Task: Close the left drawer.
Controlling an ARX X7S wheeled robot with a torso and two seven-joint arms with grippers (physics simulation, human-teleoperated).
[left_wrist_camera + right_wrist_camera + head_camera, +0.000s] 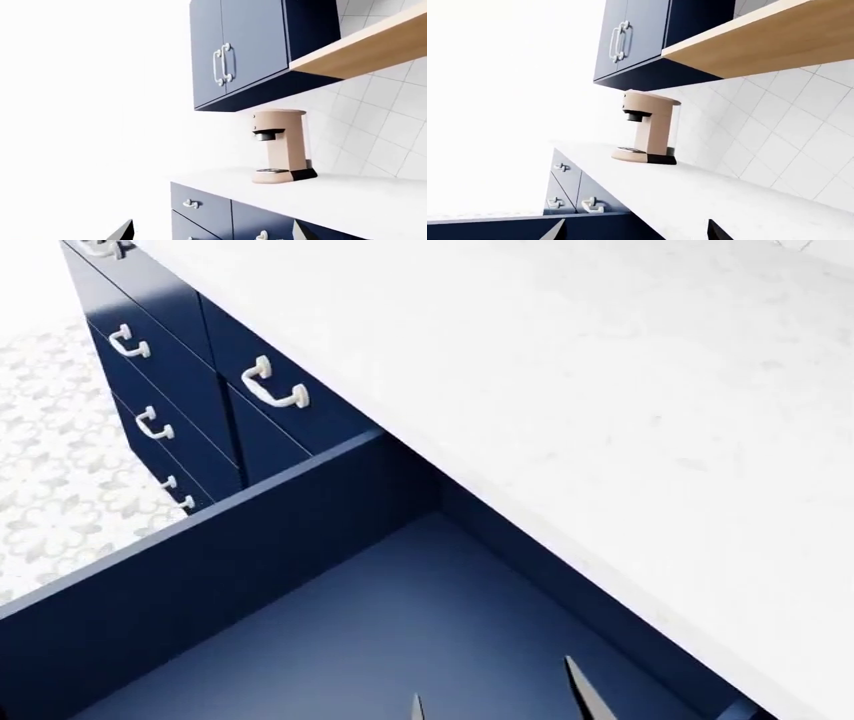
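Head view looks steeply down into the left drawer (400, 620), which stands pulled far out from under the white bench (601, 390); its slate-blue floor is bare and its navy side wall runs diagonally across the frame, so the flat front and handle that a push would act on lie out of sight below the picture's edge. Two pale pointed tips at the bottom of that view probably belong to one tool, though which arm's I cannot tell. Each wrist camera shows its own tool, left tool (212, 231) and right tool (637, 230), only as two finger tips set wide apart with nothing between them, so both read as spread and empty, fitting a push rather than a grasp. Both wrist cameras face along the bench toward a beige coffee machine (280, 147) under the navy wall cabinets (247, 45), which suggests the arms are raised level with the bench and not yet lowered to the drawer front.
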